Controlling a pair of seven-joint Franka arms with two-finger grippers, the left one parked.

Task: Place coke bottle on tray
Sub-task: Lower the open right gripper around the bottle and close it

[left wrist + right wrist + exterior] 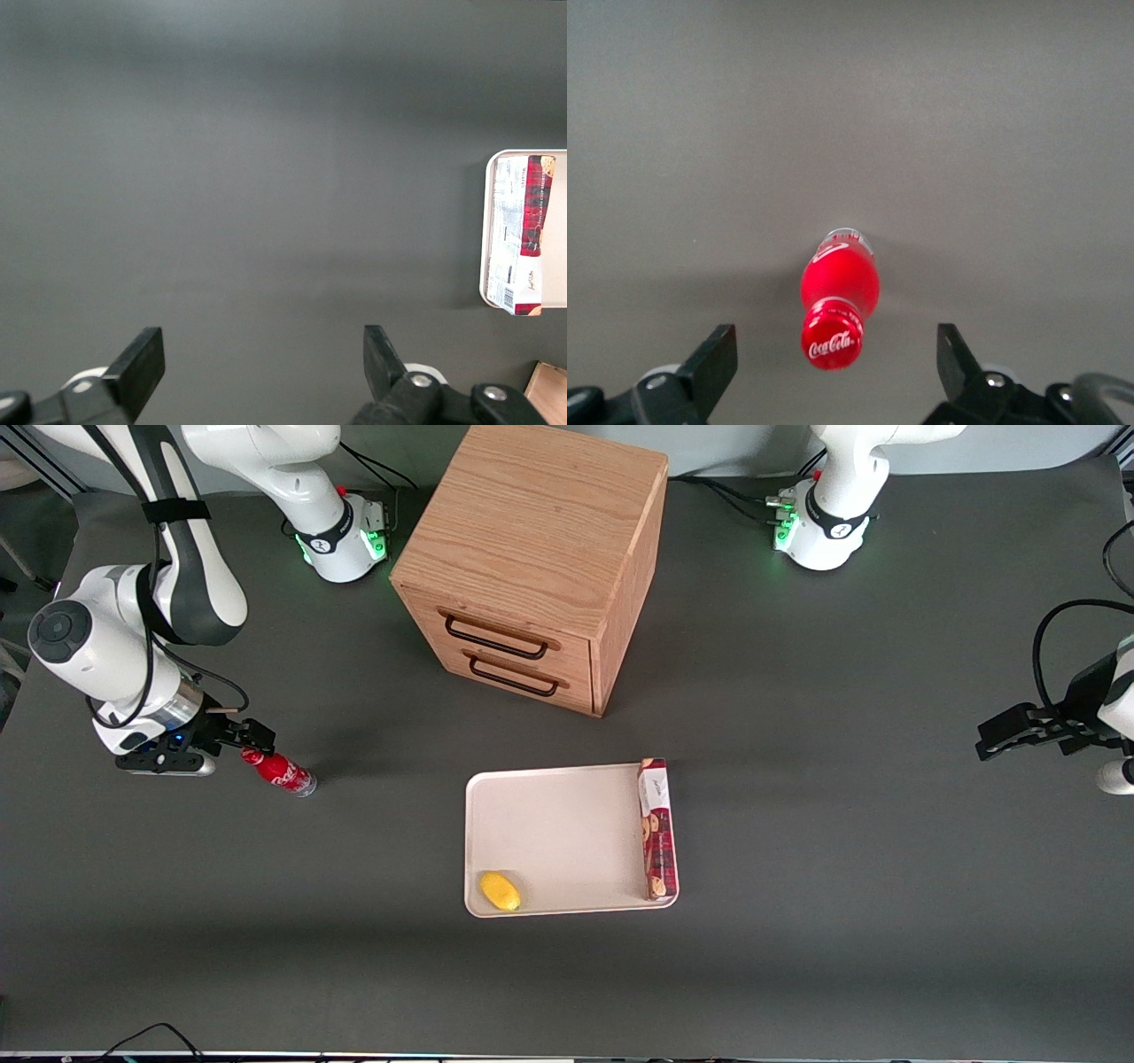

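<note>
My claw sits at the left edge of the front frame, fingers spread wide and holding nothing; through my wrist camera the coke bottle stands upright on the surface between the two fingertips, with clear gaps either side of its cap. In the front frame the coke bottle is mid-left, with bare dark surface between it and the tray at centre. A lemon fills the tray's lower-left corner and a biscuit box lines its right rim, leaving the middle open. The drawer cabinet stands above the tray in the frame.
</note>
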